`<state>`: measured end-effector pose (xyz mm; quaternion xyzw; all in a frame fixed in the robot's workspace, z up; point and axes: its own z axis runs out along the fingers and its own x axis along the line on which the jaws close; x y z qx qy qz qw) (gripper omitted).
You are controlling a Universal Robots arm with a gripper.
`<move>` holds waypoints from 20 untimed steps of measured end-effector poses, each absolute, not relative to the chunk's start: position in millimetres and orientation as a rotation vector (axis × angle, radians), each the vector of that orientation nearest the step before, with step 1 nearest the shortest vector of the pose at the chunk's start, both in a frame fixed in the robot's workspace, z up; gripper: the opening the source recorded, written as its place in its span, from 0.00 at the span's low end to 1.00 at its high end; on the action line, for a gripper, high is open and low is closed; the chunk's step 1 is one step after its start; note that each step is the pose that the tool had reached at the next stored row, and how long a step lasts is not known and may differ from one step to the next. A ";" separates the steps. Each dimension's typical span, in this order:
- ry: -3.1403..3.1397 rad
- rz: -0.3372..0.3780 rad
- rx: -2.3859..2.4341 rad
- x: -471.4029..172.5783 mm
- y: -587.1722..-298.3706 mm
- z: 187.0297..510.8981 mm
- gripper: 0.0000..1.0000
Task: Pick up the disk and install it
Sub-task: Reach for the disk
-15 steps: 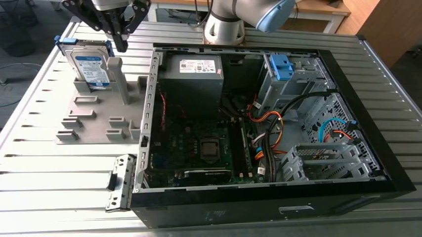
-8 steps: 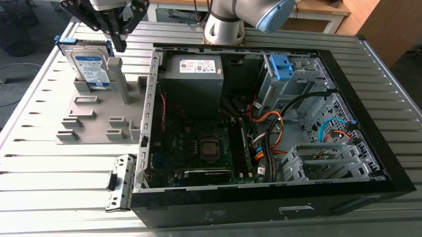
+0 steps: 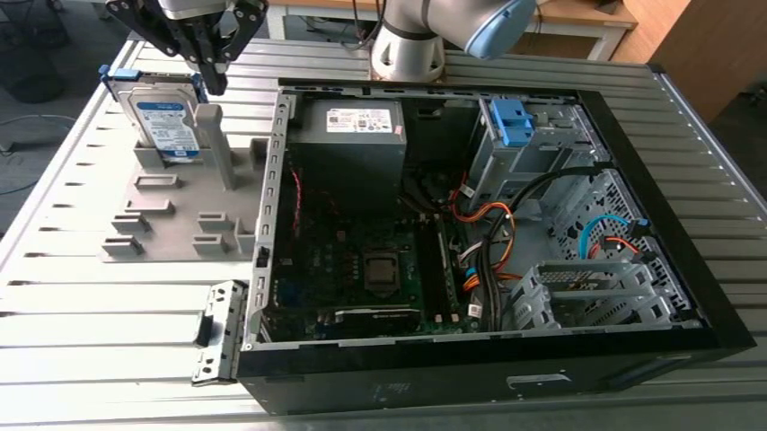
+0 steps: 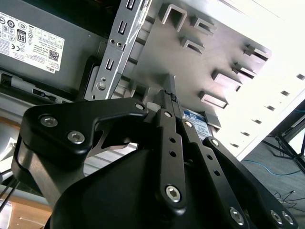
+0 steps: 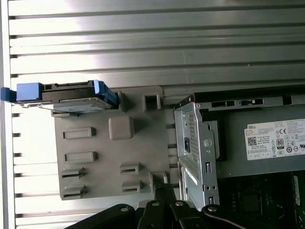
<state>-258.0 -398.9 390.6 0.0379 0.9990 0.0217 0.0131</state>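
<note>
In the exterior view, the black wall of an open computer case [image 3: 480, 382] is seen nearest the camera, resting on a slatted metal table [image 3: 108, 305]. Inside the case, a grey power supply [image 3: 359, 135] and a bare blue bracket [image 3: 513, 121] can be made out. On the exterior view's left of the case, a grey fixture plate [image 3: 168, 224] is laid on the table, and the disk [image 3: 165, 121] is stood upright in it on one edge, label facing the camera. The gripper [image 3: 214, 83] is held to the right of the disk, toward the case; its fingers are drawn together to a single point and nothing is clamped between them.

In the second wrist view, the gripper [image 4: 169, 95] is closest, its two fingers pressed together and empty. A part of the disk [image 4: 196, 118] is seen beside them, with the fixture plate [image 4: 200, 62] and the power supply [image 4: 33, 38] beyond.

In the first wrist view, the gripper [image 5: 164, 191] is nearest. The disk [image 5: 66, 93] is shown edge-on at one end of the fixture plate [image 5: 105, 157], well apart from the case's power supply [image 5: 267, 143].
</note>
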 end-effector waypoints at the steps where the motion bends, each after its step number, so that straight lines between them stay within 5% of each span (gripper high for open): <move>1: 3.112 0.068 0.118 -258.4 -398.9 390.6 0.11; 20: 3.113 0.066 0.118 -274.3 -396.3 386.2 0.11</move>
